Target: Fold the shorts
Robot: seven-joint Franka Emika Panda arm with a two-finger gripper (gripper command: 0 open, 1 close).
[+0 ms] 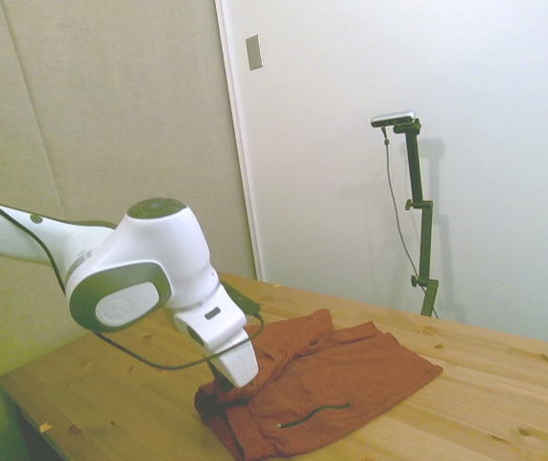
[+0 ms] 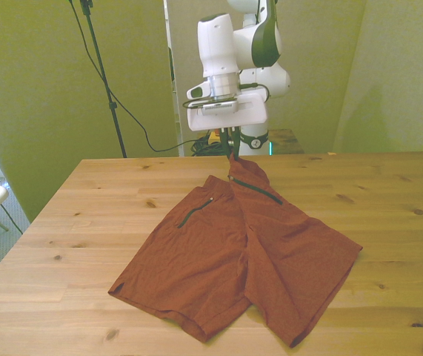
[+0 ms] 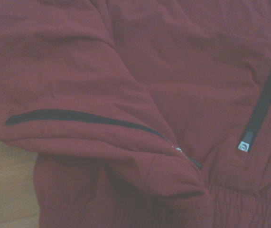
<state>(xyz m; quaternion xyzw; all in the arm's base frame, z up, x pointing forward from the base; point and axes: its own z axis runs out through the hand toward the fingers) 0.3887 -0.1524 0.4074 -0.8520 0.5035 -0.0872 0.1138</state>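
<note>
The rust-red shorts (image 2: 233,245) lie spread on the wooden table (image 2: 85,193), legs toward the near edge in the front view. Their waistband end is pulled up into a small peak under my gripper (image 2: 232,150), which is shut on that fabric just above the table. In the side view the shorts (image 1: 341,379) bunch up below the white hand, which hides the fingers. The wrist view shows the shorts (image 3: 126,71) close up, with a dark zipped pocket slit (image 3: 78,118) and the gathered waistband.
A black cable (image 1: 149,357) loops below the wrist, close to the tabletop. Bare wood (image 2: 389,193) lies at the front view's right and left of the shorts. The table runs on well past the leg hems.
</note>
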